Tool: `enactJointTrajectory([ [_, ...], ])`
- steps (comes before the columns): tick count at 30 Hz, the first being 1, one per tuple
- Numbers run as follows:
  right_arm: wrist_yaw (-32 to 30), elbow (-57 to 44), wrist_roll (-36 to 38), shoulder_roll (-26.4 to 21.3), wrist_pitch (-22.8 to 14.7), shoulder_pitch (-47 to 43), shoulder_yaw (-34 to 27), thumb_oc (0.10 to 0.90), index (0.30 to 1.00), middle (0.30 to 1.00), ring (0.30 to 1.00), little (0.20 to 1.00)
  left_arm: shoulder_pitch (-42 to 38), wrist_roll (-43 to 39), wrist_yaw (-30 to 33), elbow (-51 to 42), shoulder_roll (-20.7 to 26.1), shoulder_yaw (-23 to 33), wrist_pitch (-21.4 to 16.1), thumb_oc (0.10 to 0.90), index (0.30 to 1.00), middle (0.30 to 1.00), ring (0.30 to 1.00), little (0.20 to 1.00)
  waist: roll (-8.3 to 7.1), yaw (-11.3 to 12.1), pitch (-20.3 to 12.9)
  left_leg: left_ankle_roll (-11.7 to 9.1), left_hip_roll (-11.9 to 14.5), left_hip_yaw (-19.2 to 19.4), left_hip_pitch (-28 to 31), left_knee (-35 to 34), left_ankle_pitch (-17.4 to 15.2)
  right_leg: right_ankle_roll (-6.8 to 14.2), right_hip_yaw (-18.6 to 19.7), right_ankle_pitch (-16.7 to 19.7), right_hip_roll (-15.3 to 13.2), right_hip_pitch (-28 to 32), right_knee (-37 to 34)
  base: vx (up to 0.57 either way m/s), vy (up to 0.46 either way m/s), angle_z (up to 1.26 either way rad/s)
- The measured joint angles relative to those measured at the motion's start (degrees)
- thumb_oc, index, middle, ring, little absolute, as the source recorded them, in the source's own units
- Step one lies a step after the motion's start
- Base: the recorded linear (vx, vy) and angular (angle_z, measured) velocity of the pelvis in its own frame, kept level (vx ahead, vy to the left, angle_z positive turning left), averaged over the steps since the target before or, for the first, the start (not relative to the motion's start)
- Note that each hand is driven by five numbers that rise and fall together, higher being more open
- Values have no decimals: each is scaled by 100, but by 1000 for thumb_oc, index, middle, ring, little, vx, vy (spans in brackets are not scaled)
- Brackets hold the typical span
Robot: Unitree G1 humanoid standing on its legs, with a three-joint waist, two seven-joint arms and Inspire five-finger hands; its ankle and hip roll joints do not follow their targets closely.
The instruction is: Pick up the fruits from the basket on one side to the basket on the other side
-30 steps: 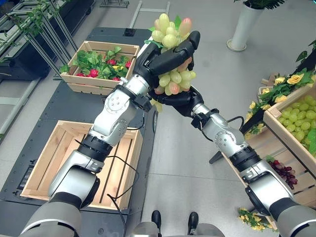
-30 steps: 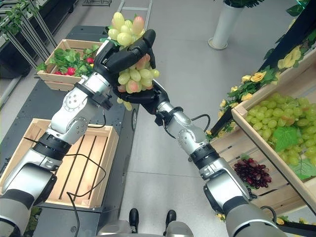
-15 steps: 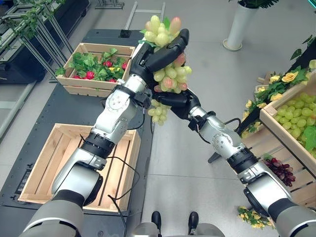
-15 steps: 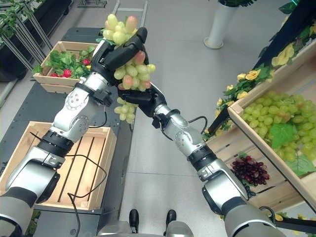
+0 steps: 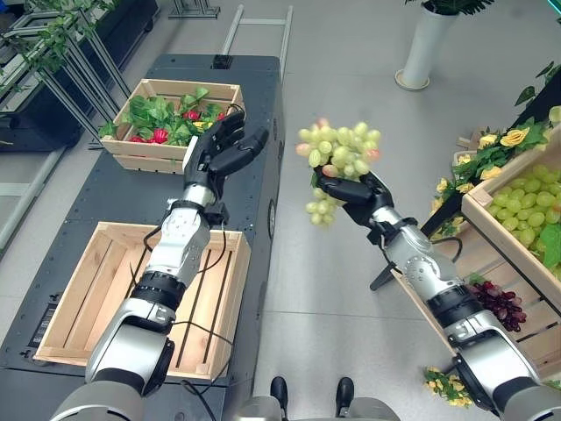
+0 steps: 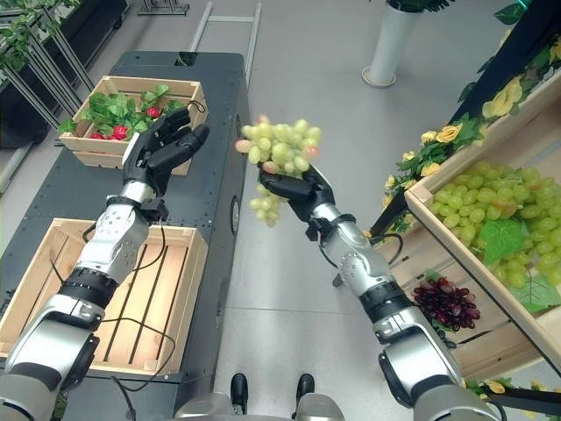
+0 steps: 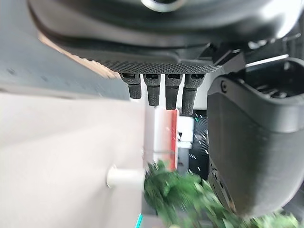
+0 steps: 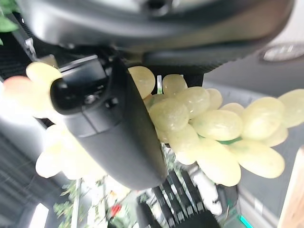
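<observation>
One right robot hand point(image 5: 355, 189) grips green grapes point(image 5: 337, 151) over grey floor point(image 5: 351, 53) (left robot hand point(image 5: 219, 151) open, empty).

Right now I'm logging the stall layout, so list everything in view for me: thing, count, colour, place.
grape bunch: one, green with pink blush, held up over the floor in the right hand
empty crate: one, pale wood, near end of the dark platform
filled crate: one, pale wood, leaves and red fruit inside, far end of the platform
platform: one, dark grey, robot's left
display shelf: wooden, green grapes above, dark grapes below, robot's right
yellow flowers: several, by the shelf
white planter: one, far floor
left hand: open, above the platform
right hand: curled round the bunch
</observation>
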Motion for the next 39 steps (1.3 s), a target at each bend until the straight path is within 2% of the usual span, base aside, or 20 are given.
enactJointTrajectory([
  [7, 5, 2, -60, -102, 0, 123, -136, 400, 300, 300, 300, 300, 163, -6, 72, 293, 3, 205, 5, 800, 900, 900, 900, 900, -31, -120, -18, 0, 2, 25, 30, -9, 0, 23, 82, 15, 10, -5, 0, 3, -3, -6],
  [12, 124, -10, -749, -151, 0, 309, -146, 400, 300, 300, 300, 300, 322, -9, 114, 349, 3, 322, -1, 800, 900, 900, 900, 900, -166, -174, -101, 0, 2, 86, 60, -10, 0, 33, 136, 21, 16, -8, 0, 5, 5, -7],
  [16, 269, -236, -1397, -259, 0, 699, -149, 400, 300, 300, 300, 300, 809, -4, 89, 284, -31, 367, -9, 800, 900, 900, 900, 900, -265, -219, -202, 0, 2, 141, 62, -13, 0, 42, 237, 27, 17, -39, -1, -4, 8, -9],
  [21, 482, -1041, -2279, -665, 17, 1271, -199, 400, 300, 300, 300, 300, 1749, 239, 128, 110, -496, 551, -28, 800, 900, 900, 900, 900, -294, -279, -221, 0, -2, 149, 55, -15, -1, 54, 342, 66, 22, -94, -1, -6, 30, -9],
  [25, 821, -1709, -2622, -1008, 28, 1647, -582, 400, 300, 300, 300, 300, 2371, 369, 101, 31, -856, 545, -29, 800, 900, 900, 900, 900, -331, -297, -243, 0, -2, 168, 54, -15, -1, 57, 454, 102, 37, -138, -1, 8, 41, -14],
  [28, 946, -2010, -2925, -1317, 32, 1826, -1022, 400, 300, 300, 300, 300, 2691, 369, 36, 30, -1062, 546, -66, 800, 900, 900, 900, 900, -440, -308, -312, -2, 10, 271, 47, -15, 1, 51, 602, 166, 64, -208, -1, 8, 39, -20],
  [33, 987, -2215, -2935, -1629, 47, 2064, -1433, 400, 300, 300, 300, 300, 2963, 333, -157, 8, -1154, 544, -99, 800, 900, 900, 900, 900, -641, -504, -485, -7, 11, 371, 22, -15, 5, 55, 732, 213, 72, -275, -2, 7, 27, -13],
  [36, 1099, -2603, -2904, -1960, 113, 2280, -1600, 400, 300, 300, 300, 300, 3081, 337, -310, 18, -1190, 535, -99, 800, 900, 900, 900, 900, -658, -641, -498, -6, 11, 455, 38, -15, 5, 61, 823, 237, 75, -297, -2, 17, 24, -14],
  [39, 1186, -2727, -2704, -2038, 166, 2466, -1794, 400, 300, 300, 300, 300, 3128, 341, -404, 17, -1204, 514, -99, 800, 900, 900, 900, 900, -669, -781, -510, -7, 16, 493, 32, -16, 5, 54, 869, 250, 88, -321, -2, 35, 24, -9],
])
